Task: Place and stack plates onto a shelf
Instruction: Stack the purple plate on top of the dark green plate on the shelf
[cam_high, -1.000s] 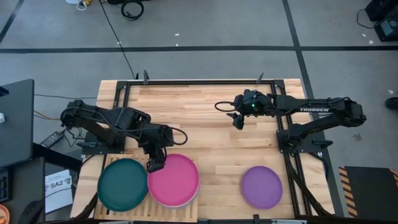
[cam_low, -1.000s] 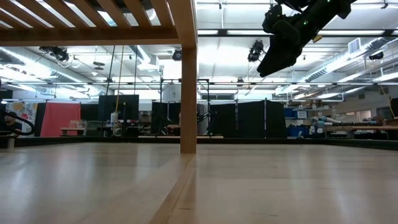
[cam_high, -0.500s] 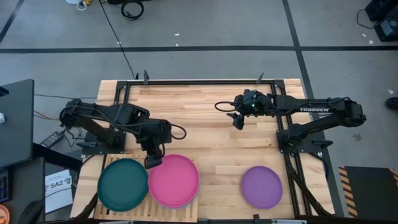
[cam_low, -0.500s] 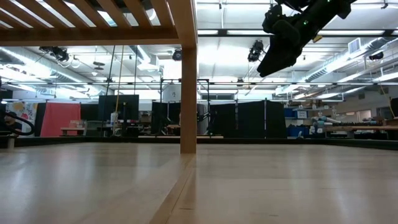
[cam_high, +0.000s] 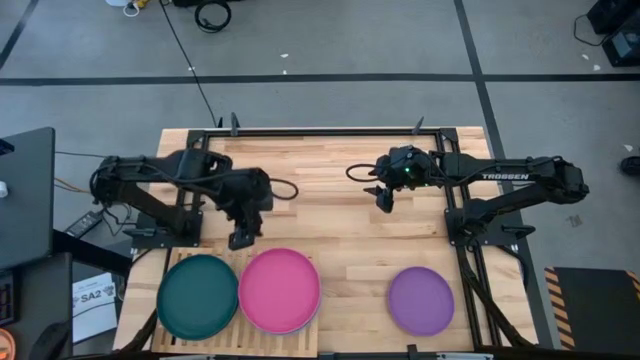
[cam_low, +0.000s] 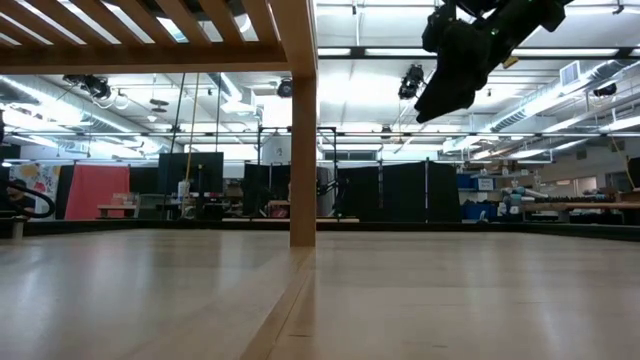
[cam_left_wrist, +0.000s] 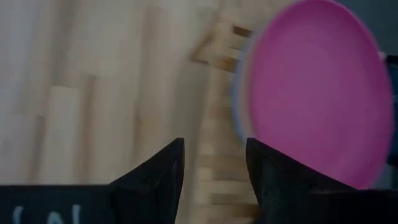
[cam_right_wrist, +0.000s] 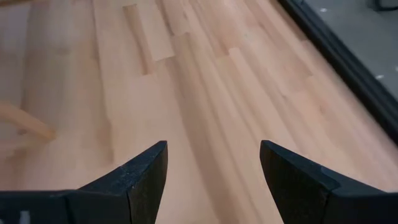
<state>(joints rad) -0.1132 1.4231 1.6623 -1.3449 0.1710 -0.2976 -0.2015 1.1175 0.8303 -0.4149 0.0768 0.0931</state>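
Note:
A teal plate (cam_high: 198, 296) and a magenta plate (cam_high: 280, 290) lie side by side on the slatted wooden shelf (cam_high: 308, 338) at the table's near left corner. A paler rim shows under the magenta plate (cam_left_wrist: 317, 93). A purple plate (cam_high: 421, 300) lies flat on the tabletop, near right. My left gripper (cam_high: 240, 240) hovers open just beyond the far edges of the two shelf plates, touching nothing (cam_left_wrist: 214, 180). My right gripper (cam_high: 383, 200) hangs open over the table's middle (cam_right_wrist: 214, 180), high in the low view (cam_low: 465, 60). The other plates are out of view.
The shelf stands raised on legs; one leg (cam_low: 303, 120) and the slats' underside fill the low view's upper left. Black frame rails (cam_high: 320, 132) run along the table's far and side edges. Bare butcher-block top (cam_high: 340, 230) lies between the arms.
My left gripper has drawn back from the gap between the teal and magenta plates toward the table's far edge, clear of both plates. The plates have stayed where they were. My right arm has kept still.

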